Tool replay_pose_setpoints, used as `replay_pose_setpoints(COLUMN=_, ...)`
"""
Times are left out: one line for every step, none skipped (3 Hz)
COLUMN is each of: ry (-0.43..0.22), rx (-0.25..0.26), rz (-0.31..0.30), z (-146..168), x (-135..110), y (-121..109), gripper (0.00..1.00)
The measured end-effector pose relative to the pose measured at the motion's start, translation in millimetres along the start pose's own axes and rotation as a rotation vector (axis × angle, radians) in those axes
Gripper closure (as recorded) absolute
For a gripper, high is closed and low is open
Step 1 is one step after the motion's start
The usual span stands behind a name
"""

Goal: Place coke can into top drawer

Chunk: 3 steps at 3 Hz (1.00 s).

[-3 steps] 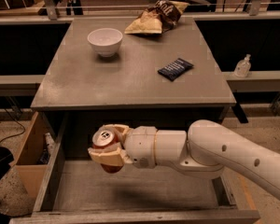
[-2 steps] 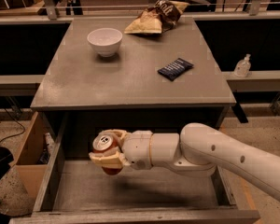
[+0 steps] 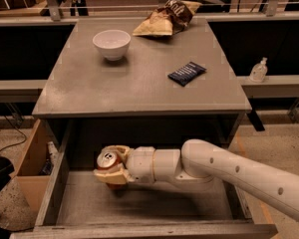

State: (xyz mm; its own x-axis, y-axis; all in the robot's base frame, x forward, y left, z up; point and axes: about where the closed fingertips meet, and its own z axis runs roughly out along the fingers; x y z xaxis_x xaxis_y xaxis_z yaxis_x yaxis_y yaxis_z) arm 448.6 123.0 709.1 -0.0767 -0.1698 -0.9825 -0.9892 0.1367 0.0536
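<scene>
Hovering in the top drawer [image 3: 154, 205], the gripper's [image 3: 106, 166] jaws clasp the coke can [image 3: 108, 159].

The grey cabinet top [image 3: 139, 91] carries a white bowl [image 3: 111, 44]. A chip bag [image 3: 164, 20] lies behind and right of the bowl, and a dark packet [image 3: 187, 73] right of it, nearer the front. Below the bowl, the gripper [image 3: 111, 165] clasps the can [image 3: 107, 159] over the drawer [image 3: 154, 203].

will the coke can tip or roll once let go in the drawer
Likely rolls if laid sideways: the coke can is a smooth round cylinder. Set upright on the flat floor of the top drawer, it should stand. The gripper holds it above the drawer's left part.
</scene>
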Motion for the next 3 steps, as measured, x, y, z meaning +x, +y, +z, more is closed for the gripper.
replay_pose_setpoints(ry=-0.039, rx=-0.009, rz=-0.010, z=11.5, x=16.0, y=-3.0, gripper=1.00)
replay_pose_setpoints(ry=-0.045, rx=-0.014, rz=-0.009, z=14.0, x=18.6, y=-2.3, gripper=0.85)
replay_pose_setpoints(ry=-0.046, rx=-0.017, rz=-0.010, z=15.4, x=17.9, y=-1.2, gripper=0.61)
